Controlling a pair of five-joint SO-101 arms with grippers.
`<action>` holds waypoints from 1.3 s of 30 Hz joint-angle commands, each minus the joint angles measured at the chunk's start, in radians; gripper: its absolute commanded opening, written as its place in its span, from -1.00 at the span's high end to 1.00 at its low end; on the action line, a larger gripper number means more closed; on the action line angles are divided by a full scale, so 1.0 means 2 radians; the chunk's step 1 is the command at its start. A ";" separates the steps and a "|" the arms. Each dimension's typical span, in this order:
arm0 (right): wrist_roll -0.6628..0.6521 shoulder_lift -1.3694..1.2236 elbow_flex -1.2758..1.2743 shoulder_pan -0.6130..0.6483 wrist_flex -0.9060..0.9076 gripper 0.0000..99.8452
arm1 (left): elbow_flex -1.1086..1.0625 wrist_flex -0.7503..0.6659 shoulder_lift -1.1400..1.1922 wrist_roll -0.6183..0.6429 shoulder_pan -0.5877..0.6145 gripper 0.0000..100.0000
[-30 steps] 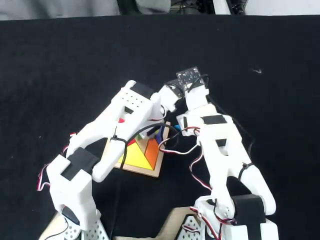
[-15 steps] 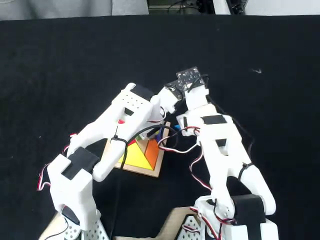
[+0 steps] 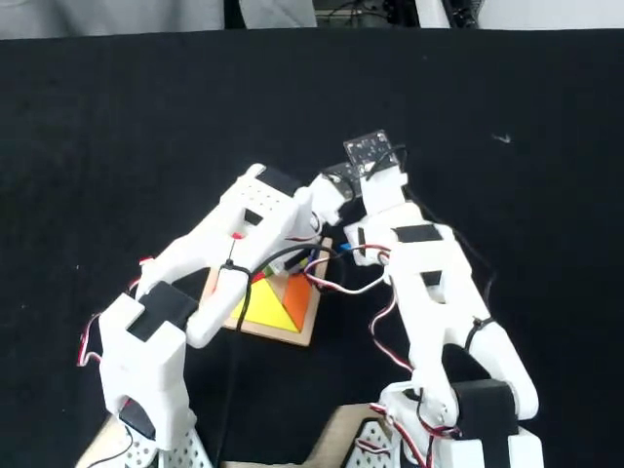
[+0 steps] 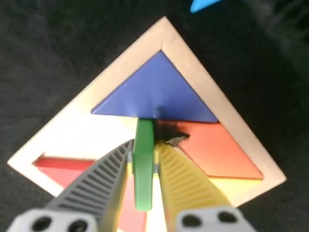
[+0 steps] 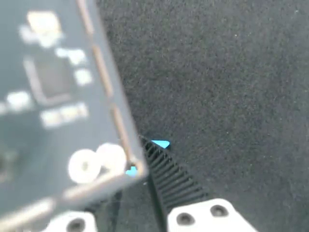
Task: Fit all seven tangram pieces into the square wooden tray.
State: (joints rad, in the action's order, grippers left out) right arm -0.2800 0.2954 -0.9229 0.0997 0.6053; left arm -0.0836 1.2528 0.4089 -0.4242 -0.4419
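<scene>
The square wooden tray (image 4: pixel 190 53) holds a dark blue triangle (image 4: pixel 157 94), an orange piece (image 4: pixel 217 150), a red piece (image 4: pixel 63 164) and a yellow piece (image 3: pixel 263 307). My left gripper (image 4: pixel 144 147) hangs over the tray's middle, shut on a green piece (image 4: pixel 144 130) held on edge, with its end touching the blue triangle's long side. A light blue piece (image 4: pixel 207 5) lies on the black cloth just outside a tray corner. My right gripper (image 5: pixel 137 159) is at this light blue piece (image 5: pixel 161 143), partly hidden by a circuit board (image 5: pixel 58 96).
Both arms meet above the tray (image 3: pixel 304 331) in the high view, the left arm (image 3: pixel 244 234) covering most of it. The right arm's wrist (image 3: pixel 375 185) stands close beside the left wrist. Black cloth (image 3: pixel 507 146) surrounds the tray.
The left arm has shifted slightly over the tray. The right arm and the tray have stayed in place.
</scene>
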 commanded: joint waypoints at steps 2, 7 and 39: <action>-0.004 0.005 0.016 -0.006 -0.008 0.98 | 0.038 0.036 0.002 -0.006 0.026 0.53; -0.004 0.005 0.016 -0.005 -0.008 0.98 | 0.086 0.064 0.002 -0.010 0.057 0.43; -0.004 0.005 0.016 -0.005 -0.008 0.98 | 0.066 0.009 0.019 -0.009 0.070 0.43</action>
State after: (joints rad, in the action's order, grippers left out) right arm -0.2800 0.2954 -0.9229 0.0997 0.6053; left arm 0.0391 1.2513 0.4595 -0.4350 -0.2808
